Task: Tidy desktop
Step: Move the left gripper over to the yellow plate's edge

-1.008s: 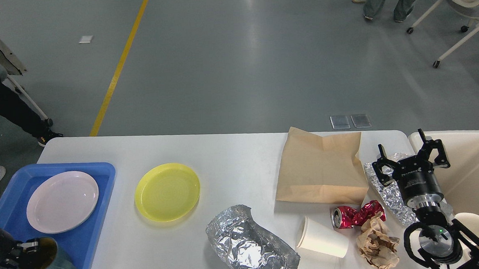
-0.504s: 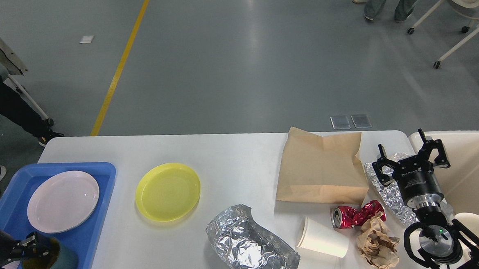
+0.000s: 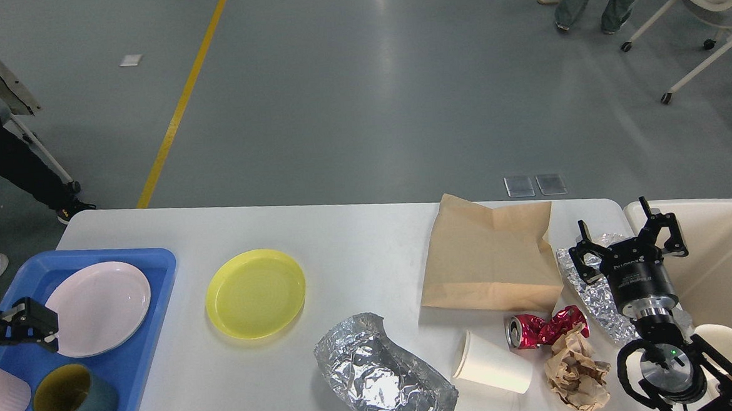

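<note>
Left gripper point(image 3: 31, 323) has let go of the teal mug point(image 3: 75, 396), now standing in the tray point(image 3: 150, 267), and lifted off, apparently open; right gripper point(image 3: 631, 245) hangs open over foil point(image 3: 586, 288); tabletop point(image 3: 355, 243) still holds yellow plate point(image 3: 255, 293) and trash.

So the white worktop point(image 3: 355, 243) has a blue tray point(image 3: 133, 362) sitting at its left end, hanging over the edge a bit. A yellow plate point(image 3: 255, 293) lies just beside the tray. Near the front middle there's a crumpled foil container point(image 3: 381, 374). Over on the right: a flat brown paper bag point(image 3: 491, 258), a paper cup point(image 3: 492, 363) lying on its side, a crushed red can point(image 3: 545, 328), a wad of brown paper point(image 3: 575, 370) and another foil sheet point(image 3: 589, 288) by the right edge.
</note>
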